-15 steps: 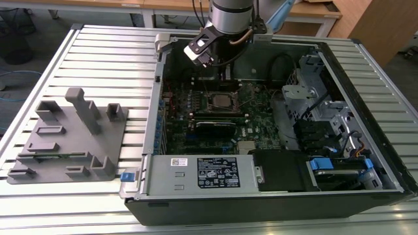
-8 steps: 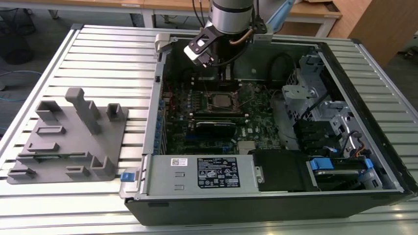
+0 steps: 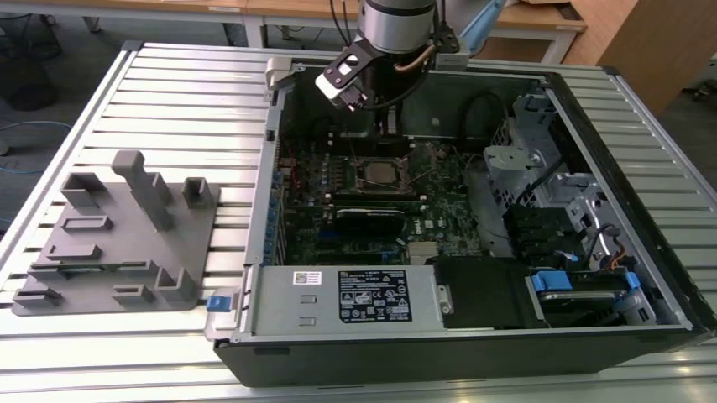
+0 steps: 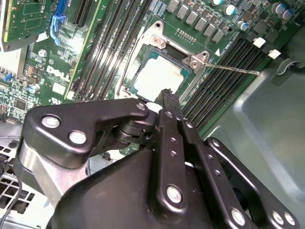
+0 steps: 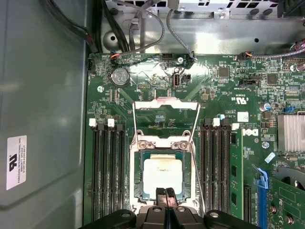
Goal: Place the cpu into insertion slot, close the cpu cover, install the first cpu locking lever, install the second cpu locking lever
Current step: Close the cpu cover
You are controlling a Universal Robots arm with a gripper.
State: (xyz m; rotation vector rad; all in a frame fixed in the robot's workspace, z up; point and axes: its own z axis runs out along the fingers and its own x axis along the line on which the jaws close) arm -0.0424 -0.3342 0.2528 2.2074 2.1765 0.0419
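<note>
First wrist view: small silver-tan square cpu sits in the black-framed square insertion slot, thin silvery metal cpu cover swung open off it. Black gripper pinched shut, empty, tip at the cpu edge. I'd press square, clear of the thin steel wire lever

The cpu lies flat in the insertion slot on the green circuit board, its pale metal top bare. The cpu cover stands swung open off the slot. The gripper hangs over one edge of the chip, fingertips pressed together.
</note>
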